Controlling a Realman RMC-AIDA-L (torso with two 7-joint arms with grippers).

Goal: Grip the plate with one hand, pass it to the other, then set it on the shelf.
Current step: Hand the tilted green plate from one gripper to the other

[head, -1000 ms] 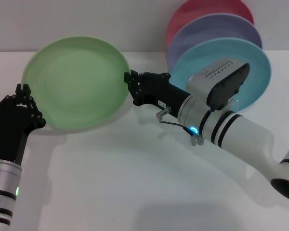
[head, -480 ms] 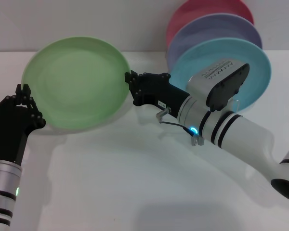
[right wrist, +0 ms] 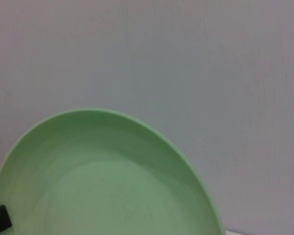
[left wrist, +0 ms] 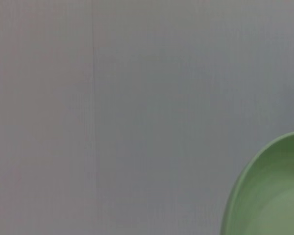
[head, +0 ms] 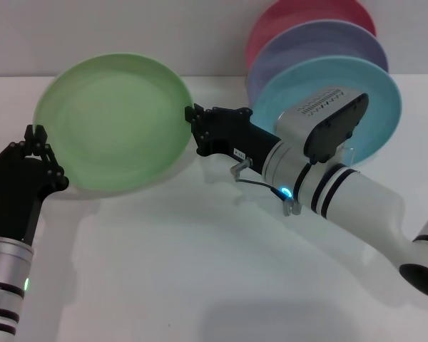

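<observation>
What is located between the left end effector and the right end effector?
In the head view, the green plate spans the stretch between the left end effector and the right end effector, one at each side of its rim.

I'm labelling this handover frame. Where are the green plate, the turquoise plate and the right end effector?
green plate [head: 110, 121], head view, centre of its face.
turquoise plate [head: 282, 96], head view, upper left of its face.
right end effector [head: 194, 116], head view, fingertips at the green plate's rim.

No readable text, small white label on right arm [head: 240, 152] too small to read
</observation>
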